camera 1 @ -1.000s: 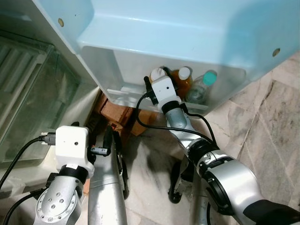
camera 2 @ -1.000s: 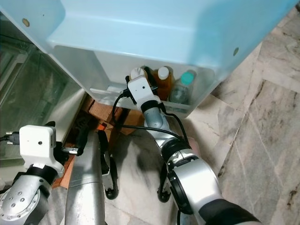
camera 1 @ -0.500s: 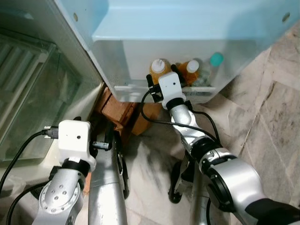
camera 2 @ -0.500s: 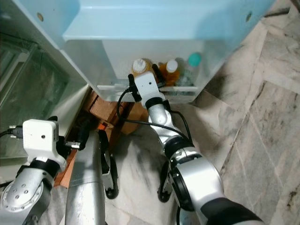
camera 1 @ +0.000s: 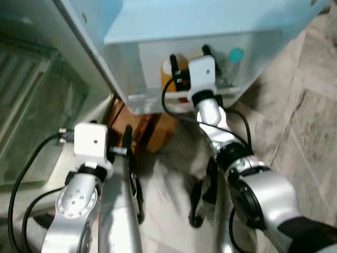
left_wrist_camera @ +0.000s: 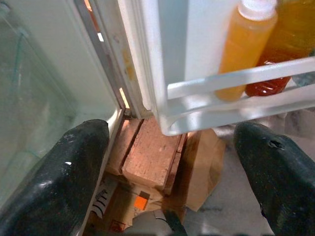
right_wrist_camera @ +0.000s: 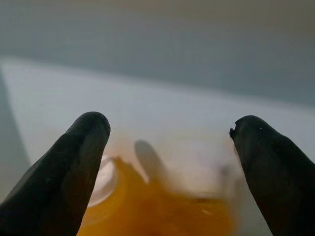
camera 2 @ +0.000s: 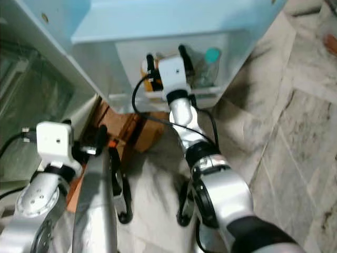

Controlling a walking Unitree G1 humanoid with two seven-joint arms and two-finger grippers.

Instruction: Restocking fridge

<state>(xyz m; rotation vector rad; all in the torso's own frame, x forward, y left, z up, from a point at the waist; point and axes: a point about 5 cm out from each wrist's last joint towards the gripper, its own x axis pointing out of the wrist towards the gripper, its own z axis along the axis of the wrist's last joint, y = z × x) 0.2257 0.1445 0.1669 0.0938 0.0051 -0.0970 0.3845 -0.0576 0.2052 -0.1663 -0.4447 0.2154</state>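
In the left eye view, the fridge door shelf is seen at the upper centre, with an orange juice bottle standing in it and a green-capped bottle further right; the right gripper is reached up to the shelf, its black fingers set apart to the left of the green-capped bottle. The left gripper is held low at the lower left, in front of a cardboard box on the marble floor. In the right eye view the same layout is shown. In the left wrist view the fingers are spread wide, nothing between them, and a slim bottle of orange liquid is seen behind the shelf rail, touching a darker bottle beside it. In the right wrist view the fingers are parted above blurred orange liquid. The juice bottle is judged full, fairly heavy, smooth and slightly yielding plastic; it would best be taken around the body below the shoulder, not by the cap.
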